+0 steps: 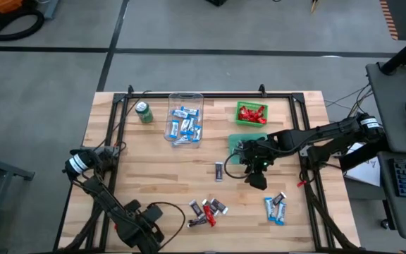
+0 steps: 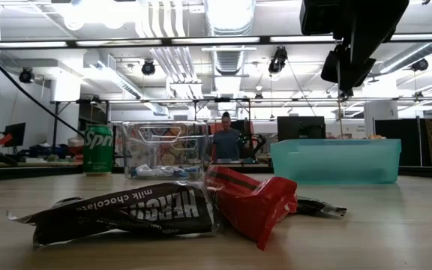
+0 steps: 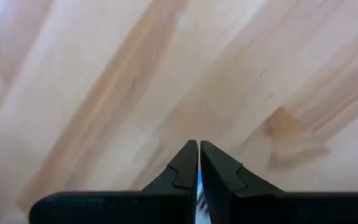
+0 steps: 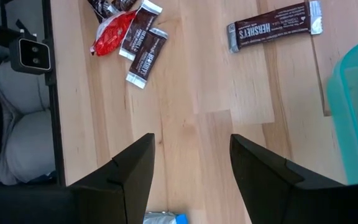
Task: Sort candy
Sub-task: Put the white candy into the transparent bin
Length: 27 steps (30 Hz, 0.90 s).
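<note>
On the pale wooden counter, the wrapped candy bars are spread in several groups. A clear plastic box toward the far edge holds blue-and-white bars; a small green bin beside it holds red-wrapped pieces. A teal plastic tray sits under the right arm's wrist. One dark bar lies alone in the middle of the counter, its wrapper reading "HERSHEY'S". Near the front edge a mixed cluster of dark and red wrappers lies together; in the low view the closest dark wrapper reads "milk chocolate" and "HERSHEY", touching a crumpled red wrapper. Two more blue-and-white bars lie front right.

The right gripper hangs above the counter near the teal tray, its jaws spread apart and grasping nothing. The left gripper is at the front left corner, low over bare wood, its jaws clenched tight together; a thin sliver of blue and white shows between them near their base, too little to identify.

A green soda can labelled "Sprite" stands at the far left, next to the clear box. A person shows in the room beyond.
</note>
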### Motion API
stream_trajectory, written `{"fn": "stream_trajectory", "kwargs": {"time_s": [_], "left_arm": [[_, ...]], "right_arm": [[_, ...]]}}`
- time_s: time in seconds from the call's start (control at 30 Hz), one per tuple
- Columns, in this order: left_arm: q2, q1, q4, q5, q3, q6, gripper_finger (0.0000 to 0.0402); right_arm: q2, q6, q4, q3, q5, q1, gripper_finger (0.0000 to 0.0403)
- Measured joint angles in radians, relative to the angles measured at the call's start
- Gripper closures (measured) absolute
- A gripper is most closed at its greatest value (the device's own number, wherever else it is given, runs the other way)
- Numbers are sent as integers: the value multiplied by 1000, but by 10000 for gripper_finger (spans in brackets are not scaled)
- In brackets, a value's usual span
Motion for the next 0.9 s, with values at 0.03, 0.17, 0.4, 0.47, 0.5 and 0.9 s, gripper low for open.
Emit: {"fn": "stream_trajectory", "kwargs": {"time_s": [0.03,0.17,0.4,0.47,0.5,0.9], "left_arm": [[-7,5,0,-25,0,16,401],[-41,39,0,-90,0,66,401],[-59,64,-14,174,0,-245,391],[-51,57,5,247,0,-274,380],[-47,52,11,263,0,-278,372],[-21,-1,72,261,-3,-432,221]], "right_arm": [[0,0,-1,0,0,0,207],[0,5,-1,-2,2,2,207],[0,7,0,-2,29,30,207],[0,8,2,-2,50,35,207],[0,7,3,-2,54,35,207],[0,8,6,-2,61,37,207]]}}
